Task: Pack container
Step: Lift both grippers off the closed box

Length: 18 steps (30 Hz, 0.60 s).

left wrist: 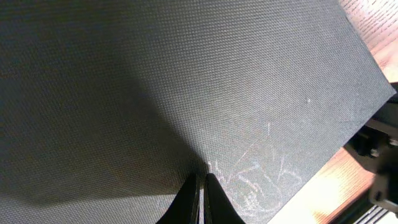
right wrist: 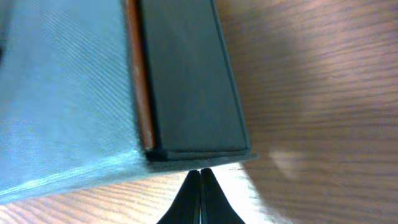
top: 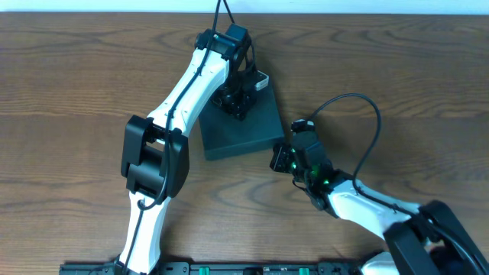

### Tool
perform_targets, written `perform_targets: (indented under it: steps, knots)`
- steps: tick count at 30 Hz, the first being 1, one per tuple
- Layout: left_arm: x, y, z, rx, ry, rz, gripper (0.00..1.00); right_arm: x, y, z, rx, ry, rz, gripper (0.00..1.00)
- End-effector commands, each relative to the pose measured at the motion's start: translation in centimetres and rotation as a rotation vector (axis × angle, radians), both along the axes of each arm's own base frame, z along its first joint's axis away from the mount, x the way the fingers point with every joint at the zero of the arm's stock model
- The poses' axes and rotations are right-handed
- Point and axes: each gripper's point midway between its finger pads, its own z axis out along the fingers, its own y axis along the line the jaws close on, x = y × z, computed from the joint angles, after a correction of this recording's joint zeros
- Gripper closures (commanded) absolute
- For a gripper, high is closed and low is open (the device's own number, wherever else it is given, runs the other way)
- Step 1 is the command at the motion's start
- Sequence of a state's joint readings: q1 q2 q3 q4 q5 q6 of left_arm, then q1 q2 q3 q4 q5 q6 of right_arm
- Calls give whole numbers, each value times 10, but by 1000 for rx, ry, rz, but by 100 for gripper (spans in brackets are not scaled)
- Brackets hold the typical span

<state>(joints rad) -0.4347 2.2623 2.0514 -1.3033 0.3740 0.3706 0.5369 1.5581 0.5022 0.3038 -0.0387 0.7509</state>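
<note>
The container (top: 244, 128), a matte black box with its flap lid down, lies on the wooden table at centre. My left gripper (top: 237, 103) is shut and empty, its tips resting on the lid's far part; in the left wrist view the closed tips (left wrist: 201, 179) touch the textured lid (left wrist: 186, 93). My right gripper (top: 281, 158) is shut and empty at the box's near right corner. In the right wrist view the closed tips (right wrist: 200, 172) sit just under the flap's thin edge at the corner of the container (right wrist: 186, 81).
A white part of the left gripper shows at the box's far right corner. The wooden table (top: 76, 92) extends around the box. The right arm's cable (top: 359, 99) loops to the right.
</note>
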Motion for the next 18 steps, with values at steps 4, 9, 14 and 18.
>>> perform_targets:
  steps: [4, 9, 14, 18]
  knots:
    - [-11, -4, -19, 9, 65, -8, 94, 2, 6, -1, 37, 9, 5, 98]
    - [-7, -18, -15, -68, 54, -5, 94, -5, 8, -1, 53, 39, 29, 98]
    - [1, -41, -13, -133, 11, -7, 94, -6, 10, 0, 61, 46, 38, 99]
    - [-1, -53, -17, -137, 5, -6, 94, -8, 12, 0, 70, 52, 49, 98]
